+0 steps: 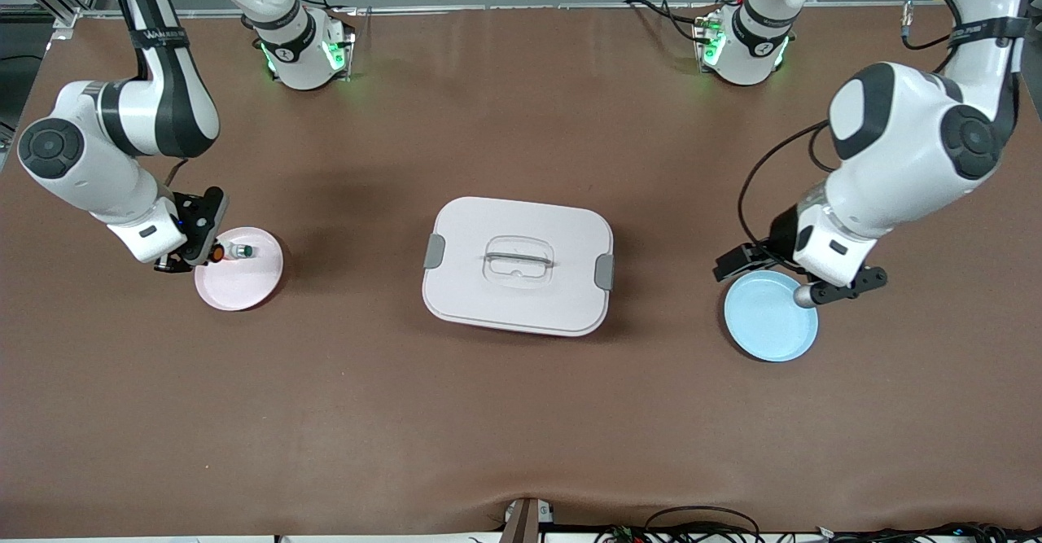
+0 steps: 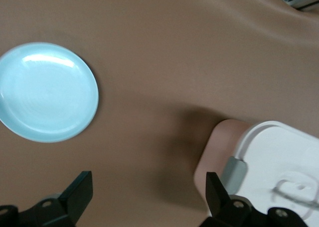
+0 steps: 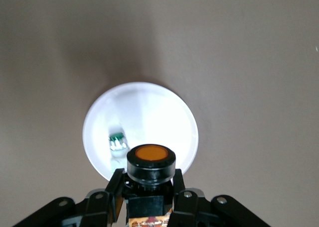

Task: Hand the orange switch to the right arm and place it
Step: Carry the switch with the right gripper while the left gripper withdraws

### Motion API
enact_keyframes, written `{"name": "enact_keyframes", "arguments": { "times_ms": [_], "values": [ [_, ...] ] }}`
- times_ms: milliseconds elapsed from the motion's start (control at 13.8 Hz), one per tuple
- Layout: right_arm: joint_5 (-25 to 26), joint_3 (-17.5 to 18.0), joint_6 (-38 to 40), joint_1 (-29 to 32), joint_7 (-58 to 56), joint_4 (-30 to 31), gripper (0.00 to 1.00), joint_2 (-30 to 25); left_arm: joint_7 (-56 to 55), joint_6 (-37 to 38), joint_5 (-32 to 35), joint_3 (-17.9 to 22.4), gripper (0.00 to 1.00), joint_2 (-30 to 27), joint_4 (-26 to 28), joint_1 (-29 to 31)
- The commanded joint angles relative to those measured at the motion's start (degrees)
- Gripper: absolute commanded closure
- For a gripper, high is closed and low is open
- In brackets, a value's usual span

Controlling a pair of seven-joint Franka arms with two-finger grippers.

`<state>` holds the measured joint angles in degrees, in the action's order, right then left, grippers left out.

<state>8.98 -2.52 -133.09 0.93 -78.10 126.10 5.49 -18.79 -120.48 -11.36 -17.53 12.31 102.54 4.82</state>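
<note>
The orange switch (image 3: 151,160), black-bodied with a round orange cap, is held in my right gripper (image 3: 148,183), which is shut on its body. In the front view the orange switch (image 1: 216,253) hangs over the rim of the pink plate (image 1: 244,286) at the right arm's end of the table, with the right gripper (image 1: 205,251) around it. My left gripper (image 2: 148,194) is open with nothing between its fingers. It hovers over the edge of the blue plate (image 1: 769,319) at the left arm's end, seen as the left gripper (image 1: 802,277) in the front view.
A white-bodied switch with a green cap (image 1: 242,251) lies on the pink plate (image 3: 149,112), beside the held switch. A white lidded box (image 1: 518,264) with grey latches stands mid-table between the two plates. The blue plate (image 2: 45,92) holds nothing.
</note>
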Motion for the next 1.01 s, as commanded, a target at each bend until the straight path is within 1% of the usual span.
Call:
{"name": "enact_keyframes", "arguments": {
  "times_ms": [0,72,145,217,435,580,797,942],
  "values": [
    [4.1,0.9,-4.6,2.3,-1.3,0.9,1.0,2.3,9.8,0.0,4.2,-0.2,0.0,-1.0,1.0,2.9],
    [6.8,0.9,-6.1,2.1,-1.5,0.8,1.0,3.7,13.0,0.0,6.1,-0.2,0.0,-0.9,0.9,3.6],
    [7.7,1.0,-8.3,2.2,-1.5,1.0,1.0,4.4,14.7,0.0,6.3,-0.1,0.0,-1.0,0.7,4.3],
    [7.7,1.0,-10.3,2.4,-1.5,1.7,1.0,5.1,14.6,0.2,6.4,-0.2,0.0,-1.2,-0.2,5.9],
    [8.1,1.0,-14.9,2.3,-1.9,3.4,1.0,7.4,13.9,2.1,6.6,-0.1,0.0,-1.9,-2.6,7.3],
    [8.1,1.0,-17.3,2.6,-1.9,4.3,1.0,8.7,13.9,6.1,6.6,-0.1,0.0,-3.3,-4.6,7.9],
    [8.1,1.1,-19.7,3.4,-1.8,4.5,1.0,11.5,14.6,7.9,6.6,-0.2,0.0,-6.2,-4.9,11.0],
    [8.1,1.0,-21.1,3.5,-1.8,5.0,1.0,12.2,14.6,8.2,6.6,-0.1,0.0,-8.2,-4.9,11.3]
  ]
}}
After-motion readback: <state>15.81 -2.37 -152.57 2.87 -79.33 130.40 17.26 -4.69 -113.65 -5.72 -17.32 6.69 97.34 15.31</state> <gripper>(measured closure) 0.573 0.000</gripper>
